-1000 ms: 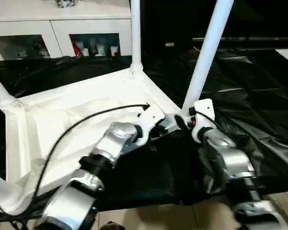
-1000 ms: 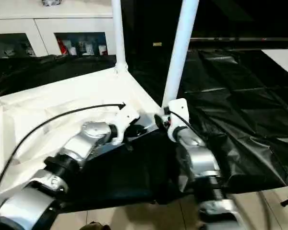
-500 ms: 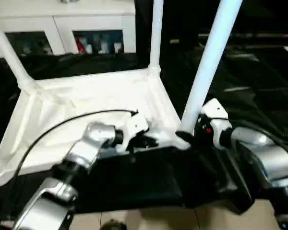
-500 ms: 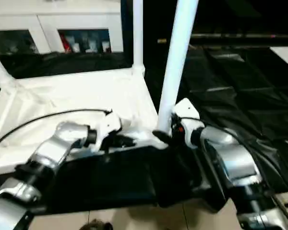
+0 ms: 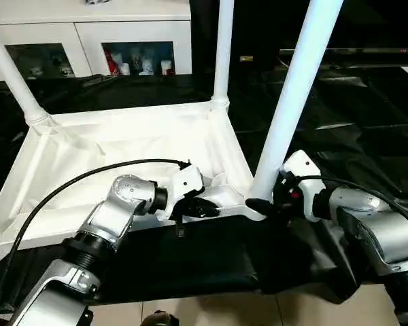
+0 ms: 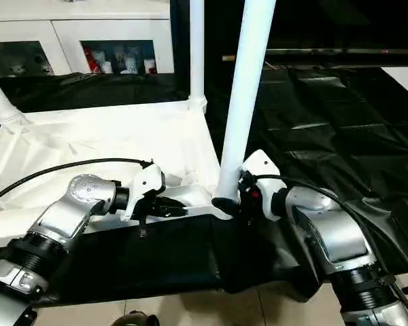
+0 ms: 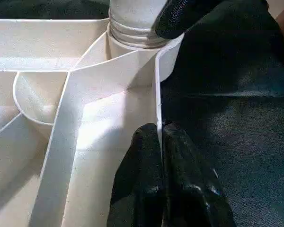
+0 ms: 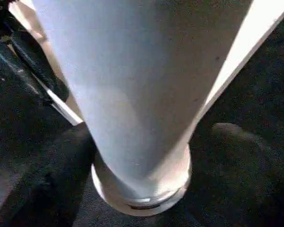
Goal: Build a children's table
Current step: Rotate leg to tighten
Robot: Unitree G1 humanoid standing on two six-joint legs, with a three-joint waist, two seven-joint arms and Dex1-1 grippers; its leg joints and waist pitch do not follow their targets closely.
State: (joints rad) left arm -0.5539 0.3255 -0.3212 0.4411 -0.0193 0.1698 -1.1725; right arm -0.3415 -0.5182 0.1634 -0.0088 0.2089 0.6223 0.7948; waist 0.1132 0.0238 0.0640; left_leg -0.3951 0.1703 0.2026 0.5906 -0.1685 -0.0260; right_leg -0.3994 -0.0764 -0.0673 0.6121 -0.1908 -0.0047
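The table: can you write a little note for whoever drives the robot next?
Left claw: shut on the rim of the table, which lies upside down on black sheeting.
Right claw: at the foot of the near leg; whether it grips, unclear.
Done: three legs seen standing in corner sockets; the fourth corner is only partly in view.
Left: check the near leg is tight, check the fourth corner, then turn the table upright.

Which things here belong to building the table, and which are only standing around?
For the job:
- upside-down table top
- near-right leg
- far-right leg
- far-left leg
- left gripper
- right gripper

Standing around:
- white cabinet
- black sheet
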